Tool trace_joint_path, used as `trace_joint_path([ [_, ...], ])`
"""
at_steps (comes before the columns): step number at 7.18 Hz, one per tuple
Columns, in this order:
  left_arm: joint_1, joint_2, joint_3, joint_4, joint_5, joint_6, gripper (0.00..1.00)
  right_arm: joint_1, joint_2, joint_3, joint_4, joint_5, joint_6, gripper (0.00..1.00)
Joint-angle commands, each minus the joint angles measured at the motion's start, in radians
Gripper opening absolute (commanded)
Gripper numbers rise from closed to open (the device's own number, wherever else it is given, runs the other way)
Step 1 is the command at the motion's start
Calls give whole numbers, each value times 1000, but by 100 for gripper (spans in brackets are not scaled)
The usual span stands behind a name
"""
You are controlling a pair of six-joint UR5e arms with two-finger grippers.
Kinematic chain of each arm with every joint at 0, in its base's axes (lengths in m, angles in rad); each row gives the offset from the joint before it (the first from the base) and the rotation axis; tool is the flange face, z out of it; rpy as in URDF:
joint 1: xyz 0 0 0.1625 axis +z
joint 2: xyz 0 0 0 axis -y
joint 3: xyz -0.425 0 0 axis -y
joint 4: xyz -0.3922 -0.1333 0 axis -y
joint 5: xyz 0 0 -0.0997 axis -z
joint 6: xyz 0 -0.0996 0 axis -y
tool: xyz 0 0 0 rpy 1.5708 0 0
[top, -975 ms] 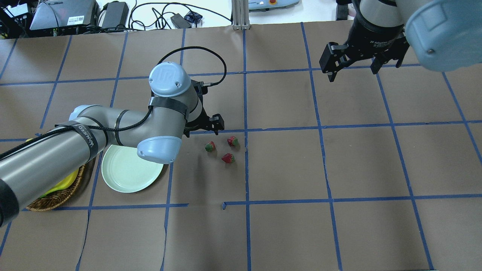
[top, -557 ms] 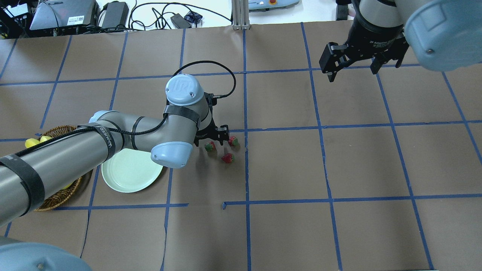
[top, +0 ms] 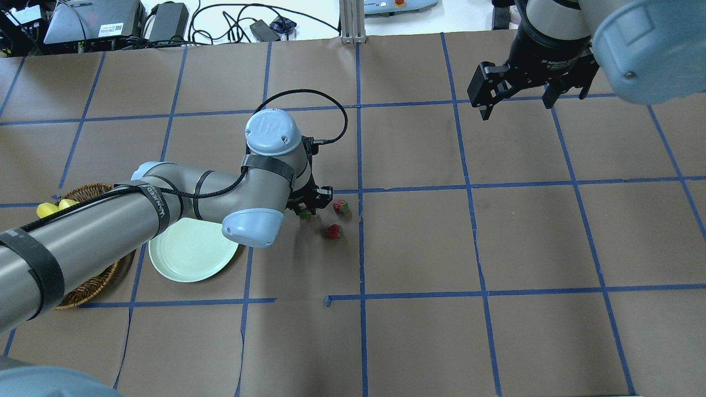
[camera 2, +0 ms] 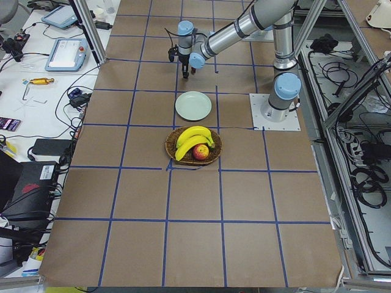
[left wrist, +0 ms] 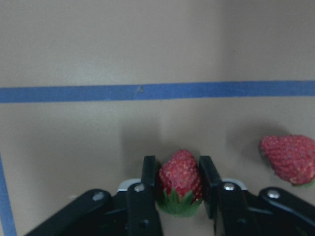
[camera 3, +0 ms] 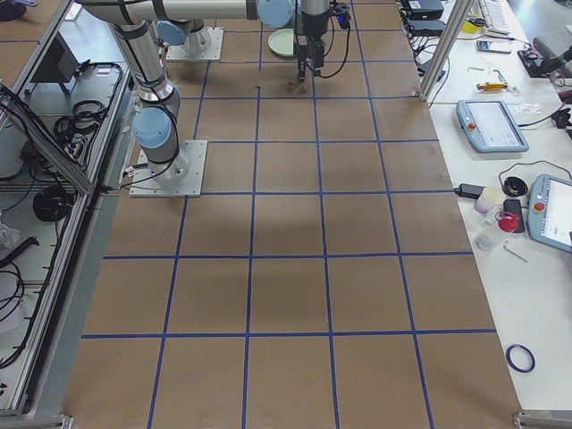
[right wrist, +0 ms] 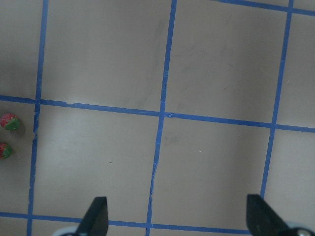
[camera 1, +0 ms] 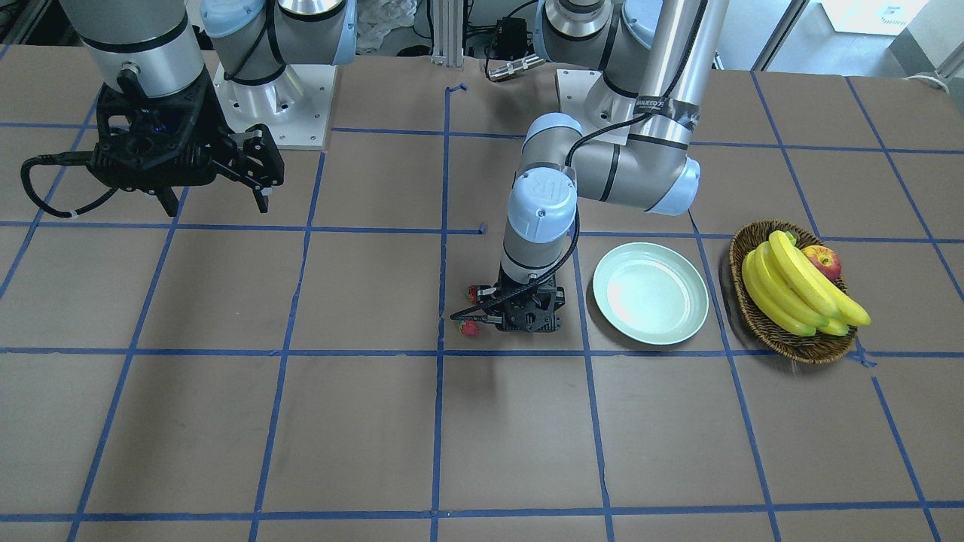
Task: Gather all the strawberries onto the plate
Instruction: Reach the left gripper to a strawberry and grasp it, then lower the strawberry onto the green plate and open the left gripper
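Observation:
Three small red strawberries lie near the table's middle. My left gripper (top: 309,208) stands straight down over the leftmost strawberry (top: 304,215). In the left wrist view its fingers (left wrist: 148,173) press both sides of that strawberry (left wrist: 180,179), which rests on the table. A second strawberry (top: 341,207) and a third strawberry (top: 333,232) lie free just to the right. The pale green plate (top: 187,253) is empty, left of the gripper and partly under my left arm. My right gripper (top: 518,107) is open and empty, high at the far right.
A wicker basket (camera 1: 791,346) with bananas (camera 1: 798,293) and an apple (camera 1: 822,261) stands just left of the plate. The brown paper table top carries a blue tape grid (top: 361,248). Cables and devices lie past the far edge.
My left arm was already over the strawberries, and its gripper has come down over the leftmost one. The right arm has not moved.

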Motion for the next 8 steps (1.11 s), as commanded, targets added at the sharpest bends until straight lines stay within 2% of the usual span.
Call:
trace_joint_path([
  [1, 25, 73, -2, -93, 67, 58, 13, 1, 0, 0, 0, 0, 2, 100],
  [5, 246, 154, -136, -98, 113, 417, 13, 1, 2, 2, 0, 1, 2, 100],
  [6, 283, 170, -158, -93, 125, 455, 14, 1, 2, 2, 0, 1, 2, 100],
  [7, 286, 170, -189, -92, 127, 456, 20, 1, 2, 2, 0, 1, 0, 100],
  [8, 286, 173, -188, -83, 119, 456, 99, 1, 2, 2, 0, 1, 2, 100],
])
